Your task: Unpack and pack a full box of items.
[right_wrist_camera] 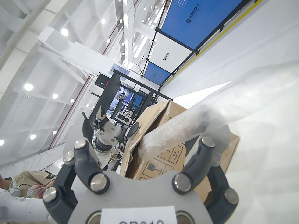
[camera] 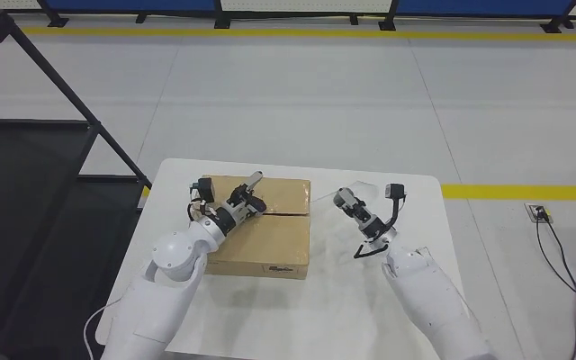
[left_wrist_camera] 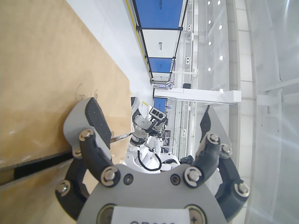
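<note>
Over cardboard box (camera: 270,238) at centre frame, flap-opening step: left gripper (camera: 252,186) spread wide, right gripper (camera: 342,196) likewise; prying upward judged next.

A brown cardboard box (camera: 274,238) lies flat on the white table (camera: 360,297), left of centre, its long sides running left to right in front of the robot. The top flaps meet in a seam across the lid. The far flap (right_wrist_camera: 151,115) is lifted a little at the seam, so a dark gap shows beneath it. Black handling symbols are printed on one side wall, and a small label sits on the near wall. Just right of the box, a crumpled sheet of clear plastic film (right_wrist_camera: 177,127) lies against one finger of the right gripper (camera: 343,197).
</note>
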`<act>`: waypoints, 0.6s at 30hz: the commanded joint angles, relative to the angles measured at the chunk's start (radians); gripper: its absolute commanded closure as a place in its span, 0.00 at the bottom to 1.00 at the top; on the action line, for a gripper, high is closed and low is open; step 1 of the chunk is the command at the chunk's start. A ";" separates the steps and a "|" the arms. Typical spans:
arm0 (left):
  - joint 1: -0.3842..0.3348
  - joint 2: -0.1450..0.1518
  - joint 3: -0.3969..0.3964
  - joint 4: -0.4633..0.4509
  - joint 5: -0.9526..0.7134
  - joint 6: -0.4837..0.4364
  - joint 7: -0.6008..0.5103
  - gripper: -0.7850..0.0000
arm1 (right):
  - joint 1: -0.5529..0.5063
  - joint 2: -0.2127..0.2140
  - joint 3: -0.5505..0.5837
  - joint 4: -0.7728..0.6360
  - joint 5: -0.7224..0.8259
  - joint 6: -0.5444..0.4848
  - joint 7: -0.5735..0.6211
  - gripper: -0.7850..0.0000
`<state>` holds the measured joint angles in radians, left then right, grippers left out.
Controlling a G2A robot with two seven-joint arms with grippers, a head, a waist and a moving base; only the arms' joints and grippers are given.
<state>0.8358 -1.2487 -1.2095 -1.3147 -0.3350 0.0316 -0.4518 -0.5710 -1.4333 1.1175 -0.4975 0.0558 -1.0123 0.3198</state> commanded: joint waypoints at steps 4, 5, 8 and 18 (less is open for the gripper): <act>-0.007 -0.004 0.002 0.018 -0.001 -0.005 0.003 0.00 | -0.052 0.021 0.030 -0.099 -0.065 0.000 -0.042 0.00; -0.007 -0.004 0.002 0.019 -0.001 -0.006 0.003 0.00 | -0.063 0.025 0.035 -0.120 -0.080 0.000 -0.049 0.00; -0.007 -0.005 0.001 0.019 -0.001 -0.007 0.005 0.00 | -0.104 0.038 0.057 -0.192 -0.132 0.021 -0.083 0.00; 0.000 -0.009 -0.003 0.014 -0.003 -0.017 0.011 0.00 | -0.308 0.081 0.143 -0.545 -0.261 0.140 -0.115 0.00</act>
<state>0.8349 -1.2571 -1.2128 -1.3003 -0.3383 0.0158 -0.4413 -0.8548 -1.3557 1.2524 -0.9975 -0.1942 -0.8876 0.2081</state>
